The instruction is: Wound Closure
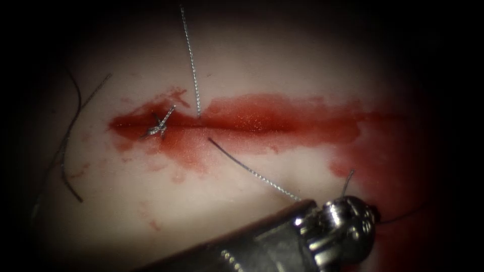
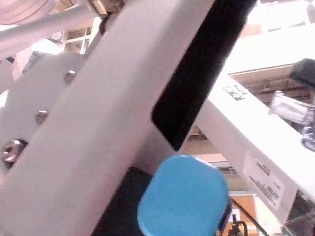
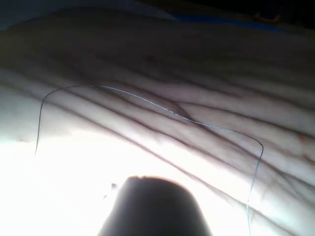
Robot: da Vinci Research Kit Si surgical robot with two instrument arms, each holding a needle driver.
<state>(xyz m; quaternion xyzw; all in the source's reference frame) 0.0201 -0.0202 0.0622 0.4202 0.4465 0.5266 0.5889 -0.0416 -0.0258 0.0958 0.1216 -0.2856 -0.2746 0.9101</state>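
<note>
The tissue (image 1: 262, 65) has a horizontal cut (image 1: 262, 126) soaked in red fluid (image 1: 282, 118). A tied knot (image 1: 159, 125) sits at the cut's left end. One strand of thread (image 1: 191, 60) rises from the cut just right of the knot and leaves the picture upward. A second strand (image 1: 254, 174) runs from below the cut down and right, and passes behind a tool (image 1: 348, 226). That tool's shaft (image 1: 242, 247) enters from the bottom and its wrist lies below the cut's right part. A short thread end (image 1: 348, 179) sticks up from the wrist.
Dark loose thread (image 1: 68, 146) curves over the tissue left of the cut. A thin dark strand (image 1: 403, 217) leads right from the tool's wrist. In the right wrist view, thread (image 3: 162, 108) arcs over ridged tissue (image 3: 206, 64) beyond a dark rounded blur (image 3: 152, 206).
</note>
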